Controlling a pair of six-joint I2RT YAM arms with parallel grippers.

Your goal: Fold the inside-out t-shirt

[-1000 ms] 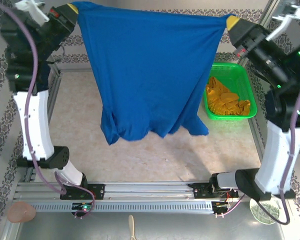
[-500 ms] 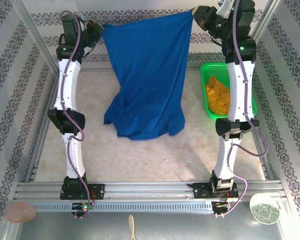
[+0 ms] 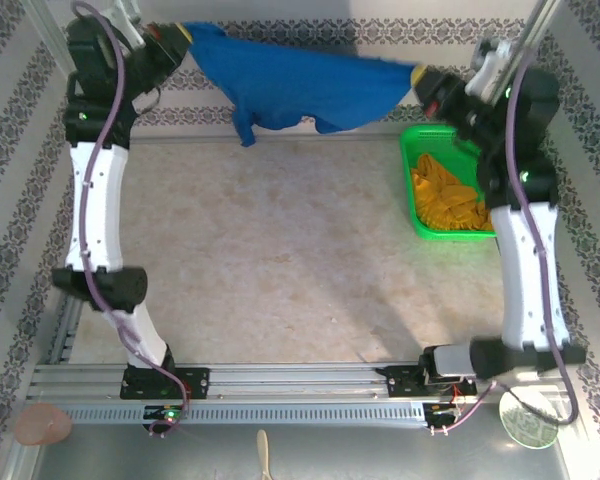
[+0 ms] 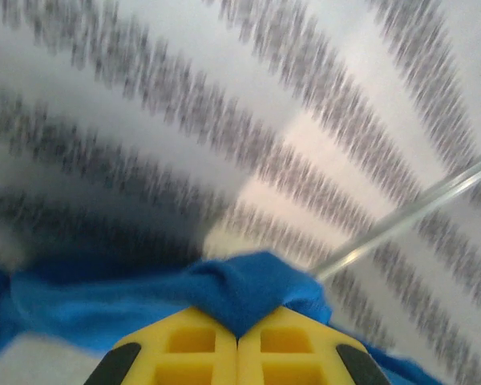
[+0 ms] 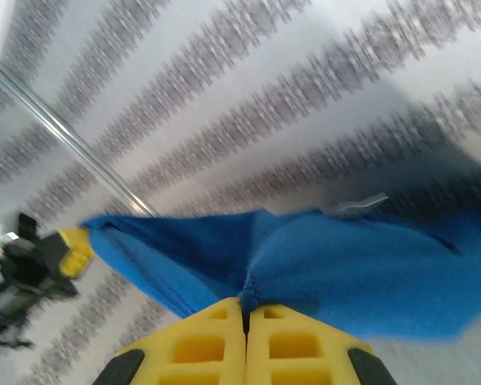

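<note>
hanging between the two arms, the inside-out t-shirt (image 3: 300,85) was stretched in the air at the far side of the workspace and appeared lifted off the bench (image 3: 280,270). its long axis ran left to right, sloping a little down toward the right, with loose cloth sagging below the middle. the left gripper (image 3: 183,33) was pinched closed on one end of the cloth at the far left, and the right gripper (image 3: 418,78) was pinched closed on the other end at the far right. in each wrist view the jaws met with blue fabric bunched between them. neither arm was nearer, since each held an end. the open bench lay on the near side of the shirt, toward the arm bases, so laying it flat would probably have called for both ends to come down and toward the bases together. the green basket (image 3: 412,150) holding the mustard garment (image 3: 450,200) sat just near of the right gripper, so that end looked the likelier to snag.
</note>
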